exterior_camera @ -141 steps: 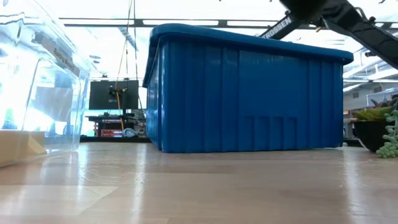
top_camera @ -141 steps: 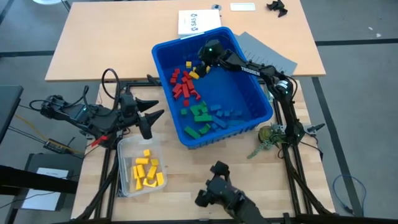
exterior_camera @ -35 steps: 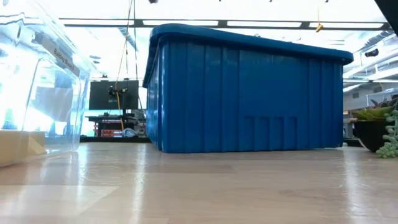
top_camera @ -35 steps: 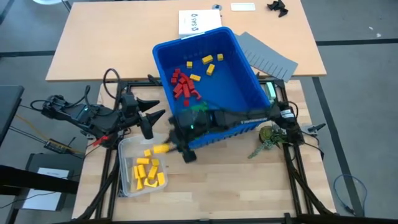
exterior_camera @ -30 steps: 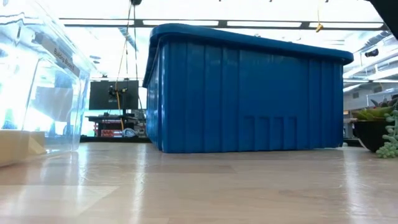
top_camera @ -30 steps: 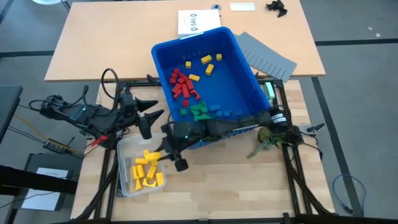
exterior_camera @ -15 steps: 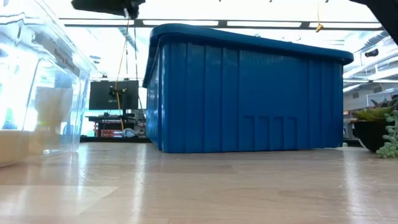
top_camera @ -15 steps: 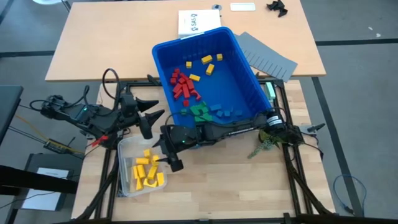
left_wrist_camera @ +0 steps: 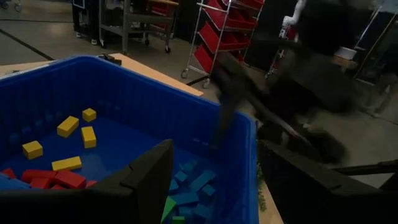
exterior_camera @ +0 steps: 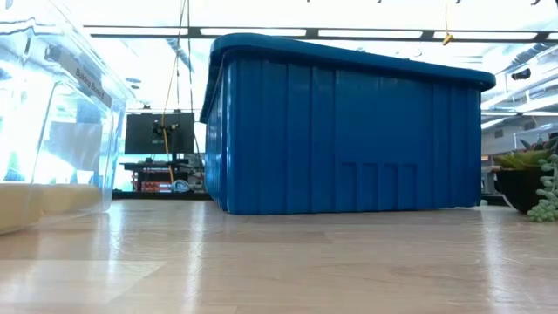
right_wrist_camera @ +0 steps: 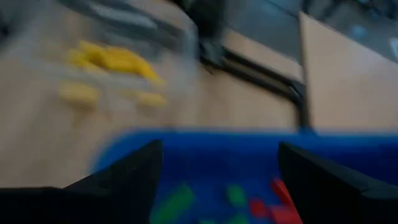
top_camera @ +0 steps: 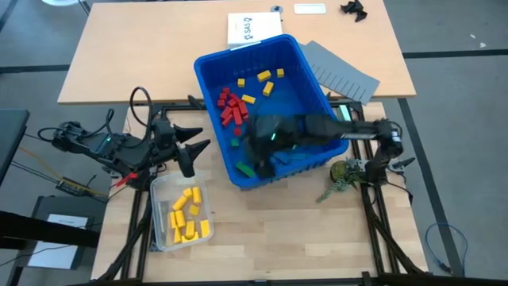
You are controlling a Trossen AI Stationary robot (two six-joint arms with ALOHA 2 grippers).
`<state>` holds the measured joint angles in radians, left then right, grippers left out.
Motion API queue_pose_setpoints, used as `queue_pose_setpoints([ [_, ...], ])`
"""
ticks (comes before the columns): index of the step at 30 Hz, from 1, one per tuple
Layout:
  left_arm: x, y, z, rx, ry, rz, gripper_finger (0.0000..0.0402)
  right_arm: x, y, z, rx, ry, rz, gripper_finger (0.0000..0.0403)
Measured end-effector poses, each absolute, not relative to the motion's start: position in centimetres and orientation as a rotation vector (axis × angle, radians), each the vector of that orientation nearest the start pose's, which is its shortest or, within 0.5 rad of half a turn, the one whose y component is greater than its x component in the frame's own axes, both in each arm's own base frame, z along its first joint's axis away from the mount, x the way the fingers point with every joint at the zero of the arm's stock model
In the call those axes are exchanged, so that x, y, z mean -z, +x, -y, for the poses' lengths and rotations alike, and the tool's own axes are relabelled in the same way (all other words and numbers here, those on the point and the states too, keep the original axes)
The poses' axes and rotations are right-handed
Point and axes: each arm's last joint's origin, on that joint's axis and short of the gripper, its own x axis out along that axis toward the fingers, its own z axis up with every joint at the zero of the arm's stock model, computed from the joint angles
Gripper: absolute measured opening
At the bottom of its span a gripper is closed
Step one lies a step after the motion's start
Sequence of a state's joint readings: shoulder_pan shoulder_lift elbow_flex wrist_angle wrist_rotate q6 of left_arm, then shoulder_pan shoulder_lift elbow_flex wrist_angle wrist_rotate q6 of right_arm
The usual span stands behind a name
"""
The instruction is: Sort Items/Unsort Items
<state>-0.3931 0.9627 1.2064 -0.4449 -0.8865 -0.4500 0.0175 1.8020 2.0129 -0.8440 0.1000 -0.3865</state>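
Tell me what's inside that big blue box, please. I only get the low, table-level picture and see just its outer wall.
Observer: From above, the blue bin holds a pile of red blocks, with a few loose yellow blocks toward its far end.
Operator: And the clear tub at my left edge?
Observer: The clear tub holds only yellow pieces.
Operator: Where are the arms? I see none.
Observer: The right tool is over the bin's near end, open with nothing in it. The left tool waits open outside the bin, above the tub.
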Motion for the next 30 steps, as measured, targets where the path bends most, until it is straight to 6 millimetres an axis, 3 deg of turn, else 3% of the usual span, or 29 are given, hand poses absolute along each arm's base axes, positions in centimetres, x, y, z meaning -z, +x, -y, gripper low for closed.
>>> queue_pose_setpoints([
  [7, -42.1, 17.2, 4.7, -0.517, -0.323, -0.043, 0.0248, -43.1, 34.6, 8.2, 0.142, -0.423, -0.726, 0.0306],
  [15, -42.1, 17.2, 4.7, -0.516, -0.323, -0.043, 0.0248, -41.3, 32.5, 18.9, 0.238, -0.543, -0.827, 0.0306],
  [22, -42.1, 17.2, 4.7, -0.517, -0.322, -0.045, 0.0248, -36.0, 33.0, 26.7, 0.218, -0.620, -0.952, 0.0306],
  [30, -42.1, 17.2, 4.7, -0.517, -0.322, -0.045, 0.0248, -28.0, 34.9, 31.7, 0.164, -0.624, -1.104, 0.0306],
])
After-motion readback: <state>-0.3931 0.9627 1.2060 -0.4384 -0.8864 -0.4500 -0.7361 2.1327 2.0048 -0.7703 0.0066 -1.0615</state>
